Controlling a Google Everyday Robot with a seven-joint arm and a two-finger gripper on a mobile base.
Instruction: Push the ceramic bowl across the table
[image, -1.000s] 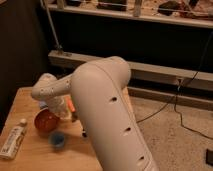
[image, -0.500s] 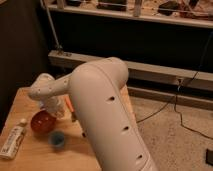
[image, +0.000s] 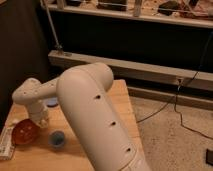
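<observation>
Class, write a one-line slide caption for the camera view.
Shut gripper beside the ceramic bowl on the table, blue cup nearby.

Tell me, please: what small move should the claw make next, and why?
Likely a short, slow nudge of the ceramic bowl toward the picture's left. The shut claw sits right beside the bowl's right rim, low over the table, so contact is at hand. Keep it short: a white tube lies just left of the bowl, near the table's edge.
</observation>
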